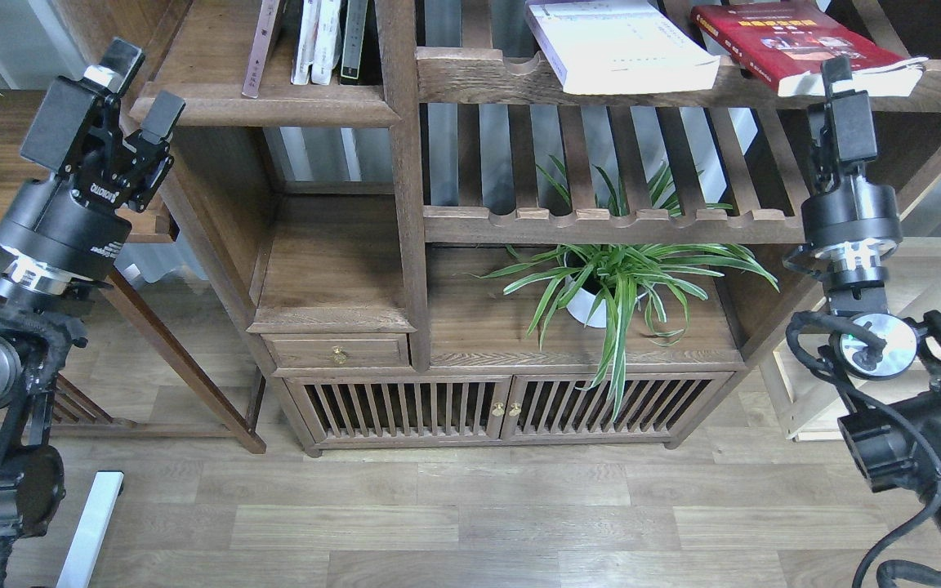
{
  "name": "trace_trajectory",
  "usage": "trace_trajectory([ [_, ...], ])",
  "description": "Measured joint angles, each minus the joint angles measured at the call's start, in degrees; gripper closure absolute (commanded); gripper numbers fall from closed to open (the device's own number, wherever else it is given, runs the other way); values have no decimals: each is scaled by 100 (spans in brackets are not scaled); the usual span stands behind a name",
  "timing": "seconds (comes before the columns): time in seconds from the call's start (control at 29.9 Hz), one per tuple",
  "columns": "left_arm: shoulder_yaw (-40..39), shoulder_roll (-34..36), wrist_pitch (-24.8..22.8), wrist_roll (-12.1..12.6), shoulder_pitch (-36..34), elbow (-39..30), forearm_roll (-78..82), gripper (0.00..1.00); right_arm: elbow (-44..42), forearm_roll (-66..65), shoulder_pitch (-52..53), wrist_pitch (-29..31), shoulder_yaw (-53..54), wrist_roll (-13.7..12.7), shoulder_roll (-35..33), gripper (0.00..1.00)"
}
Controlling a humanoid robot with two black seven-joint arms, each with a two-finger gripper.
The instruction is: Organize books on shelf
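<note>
White-covered book (622, 45) lies flat on the upper slatted rack (487, 77), its near corner overhanging the notched front rail. Bright red book (797, 41) lies flat just right of it on the same rack, pages toward the camera, lower right corner jutting past the rail. The two are near each other but not touching, as far as I can tell. No maroon book in view.

Solid shelf (274, 102) sits upper left, dark brown board with moulded front edge. A few thin upright volumes (327, 41) already stand on it, one thin book leaning at their left. Bare board in front and to the left.

Right gripper (838, 86) is raised just below the red book's jutting corner, seen edge-on; fingers overlap in this view, so I cannot tell its state. Left gripper (136, 82) hangs at the solid shelf's left front corner, fingers clearly apart, holding nothing.

Judgement: early in the task; neither thick book is on the solid shelf. The red book looks like the likely first pick. To do it well: take it by the overhanging corner, spine side if reachable, as the loose page edge would probably splay. Lift clear of the rail before travelling left, and keep clear of the white book.

Below: second slatted rack, spider plant (617, 282) in a white pot, drawer, slatted doors.
</note>
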Motion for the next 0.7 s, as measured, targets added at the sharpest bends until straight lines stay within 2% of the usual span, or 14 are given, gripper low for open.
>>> trace_trajectory([
  [0.3, 16, -13, -1, 0, -4, -1, 0, 0, -140, -15, 272, -221, -8, -5, -45, 0],
  [0.47, 17, -13, -1, 0, -8, -17, 0, 0, -189, -7, 468, -838, -26, -52, 8, 0],
  [0.6, 18, 1, -1, 0, -8, -40, 0, 0, -379, 40, 793, -1548, -118, -249, 62, 1],
  [0.64, 17, 2, -1, 0, -6, -47, 0, 0, -470, 57, 929, -1706, -146, -322, 79, 5],
  [0.7, 10, 6, -2, 0, 4, -50, 0, 0, -634, 82, 1192, -1927, -172, -450, 126, 23],
])
